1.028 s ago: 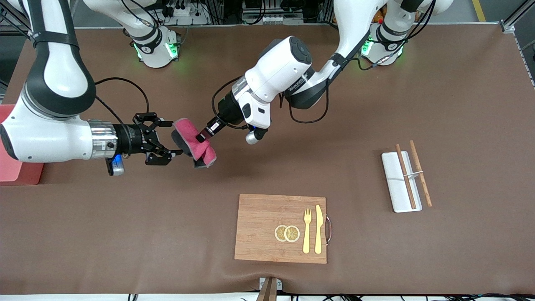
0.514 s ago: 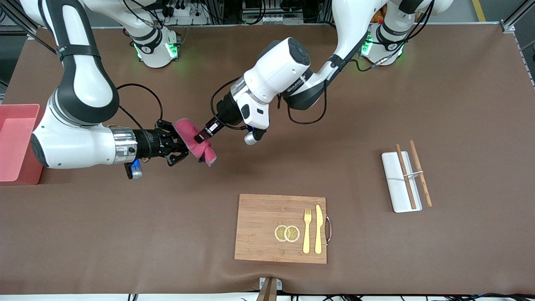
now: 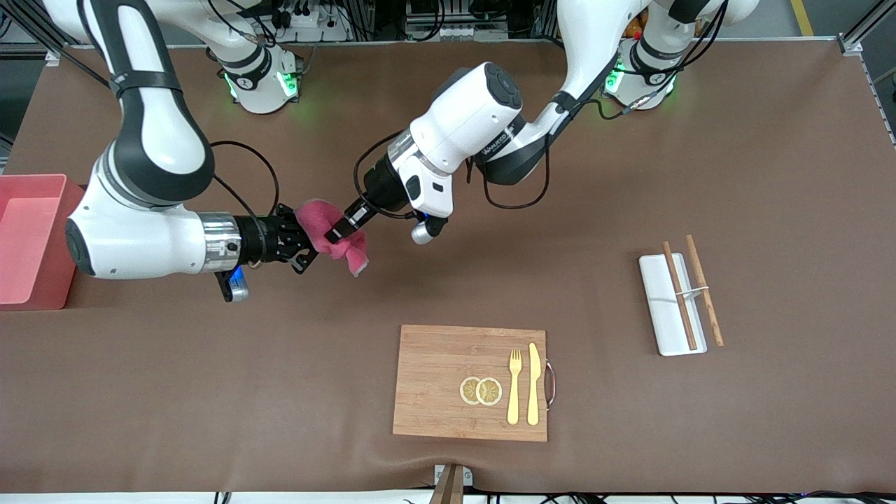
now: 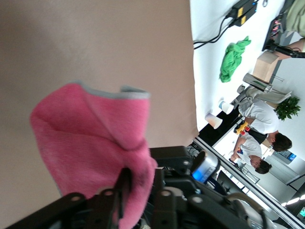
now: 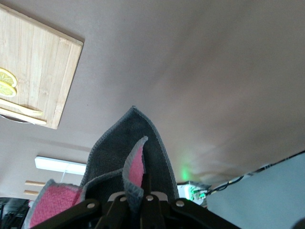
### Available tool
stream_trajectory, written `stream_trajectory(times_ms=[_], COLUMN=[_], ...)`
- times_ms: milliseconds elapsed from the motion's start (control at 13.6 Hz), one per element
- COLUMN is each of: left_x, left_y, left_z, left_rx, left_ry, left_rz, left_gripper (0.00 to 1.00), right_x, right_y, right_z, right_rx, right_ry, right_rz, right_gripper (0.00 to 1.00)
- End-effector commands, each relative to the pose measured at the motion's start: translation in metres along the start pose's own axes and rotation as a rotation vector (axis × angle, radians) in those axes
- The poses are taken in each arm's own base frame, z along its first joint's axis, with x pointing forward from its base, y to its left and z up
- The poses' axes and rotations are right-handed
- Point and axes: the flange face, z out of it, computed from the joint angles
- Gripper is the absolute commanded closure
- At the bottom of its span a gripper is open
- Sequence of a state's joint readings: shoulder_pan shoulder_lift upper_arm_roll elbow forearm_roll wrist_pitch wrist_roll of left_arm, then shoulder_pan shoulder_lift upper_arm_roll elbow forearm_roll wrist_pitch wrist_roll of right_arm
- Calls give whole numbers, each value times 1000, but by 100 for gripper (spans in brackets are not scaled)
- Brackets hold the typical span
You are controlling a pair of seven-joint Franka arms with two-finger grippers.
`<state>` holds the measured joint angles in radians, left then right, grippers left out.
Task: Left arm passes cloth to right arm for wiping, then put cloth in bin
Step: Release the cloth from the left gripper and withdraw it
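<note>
Cloth [image 3: 329,234] looks soft, light, floppy, in the air just above the frame's middle. Where to hold it?
— At the thick fold. Right gripper [image 3: 306,241] is clenched on it there; of left gripper [image 3: 341,229], touching it, I cannot tell.

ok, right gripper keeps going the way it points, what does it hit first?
Likely the left gripper: both meet at the cloth, which the right gripper is shut on, fingers pointing toward the left arm's wrist. Their heights look matched, though depth is uncertain.

Robotics lab: 2 white arms bolted at brown-matted desk [image 3: 770,175]; cable bundles and power strips [image 3: 308,17] along edge; seated staff [image 4: 257,124] visible at workbenches.
</note>
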<state>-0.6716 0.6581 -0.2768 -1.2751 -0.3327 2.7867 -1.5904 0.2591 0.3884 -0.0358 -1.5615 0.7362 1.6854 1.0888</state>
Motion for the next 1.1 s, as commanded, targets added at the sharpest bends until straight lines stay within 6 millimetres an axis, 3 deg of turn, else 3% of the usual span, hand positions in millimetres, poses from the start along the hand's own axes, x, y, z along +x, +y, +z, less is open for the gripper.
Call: stream_trajectory(times_ms=[0, 147, 440, 587, 734, 1028], left_x=[-3, 18, 55, 83, 113, 183], left_y=[20, 42, 70, 81, 86, 84], left_z=[-31, -63, -122, -155, -186, -251], left_rx=[53, 95, 162, 229, 322, 520], left_ry=[41, 88, 205, 244, 260, 246], left_rz=[48, 61, 135, 203, 308, 477], left_gripper=[0, 0, 0, 0, 0, 0], right_x=[13, 31, 105, 137, 186, 280], right_y=[-4, -7, -16, -15, -1, 43], right_z=[10, 19, 72, 89, 79, 5], right_rx=[-22, -43, -66, -80, -134, -324], right_ry=[74, 143, 215, 252, 310, 514], right_rz=[-82, -148, -264, -315, -438, -638], right_gripper=[100, 100, 100, 100, 100, 100])
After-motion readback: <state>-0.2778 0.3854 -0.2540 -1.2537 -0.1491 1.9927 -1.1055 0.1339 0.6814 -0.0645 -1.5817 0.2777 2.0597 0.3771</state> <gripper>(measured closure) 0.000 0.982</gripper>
